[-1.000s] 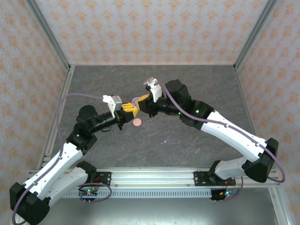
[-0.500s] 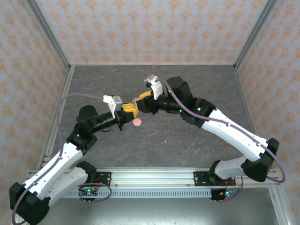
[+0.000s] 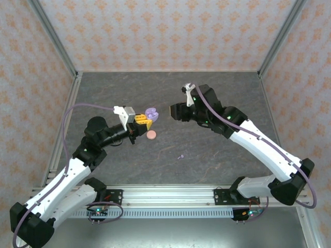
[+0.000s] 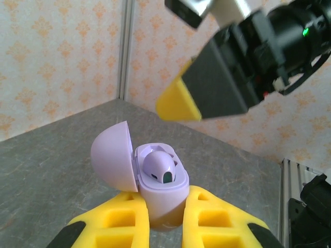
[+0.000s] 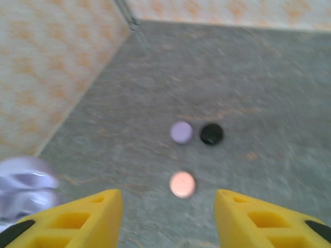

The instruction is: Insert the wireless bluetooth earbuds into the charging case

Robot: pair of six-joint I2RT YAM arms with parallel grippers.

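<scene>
Grey table [image 3: 217, 93]. The right gripper [image 3: 174, 111], jaws spread and empty, is at three o'clock of the left gripper [image 4: 166, 209], which pinches an open lavender charging case [image 4: 158, 191]. A pink disc case [image 3: 151, 135] lies at six o'clock. One lavender earbud [image 4: 159, 168] sits inside the case, and a loose earbud [image 3: 180, 156] lies at five o'clock.

Grey marbled tabletop [image 3: 129, 88] — 3 orange-patterned walls [image 3: 165, 31], 2 aluminium corner posts [image 3: 54, 33] at the back

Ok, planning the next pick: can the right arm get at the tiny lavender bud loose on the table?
Probably yes. The right claw is open and empty, and the bud lies alone on bare table. The left claw, shut on the lavender case, is off to one side.
</scene>
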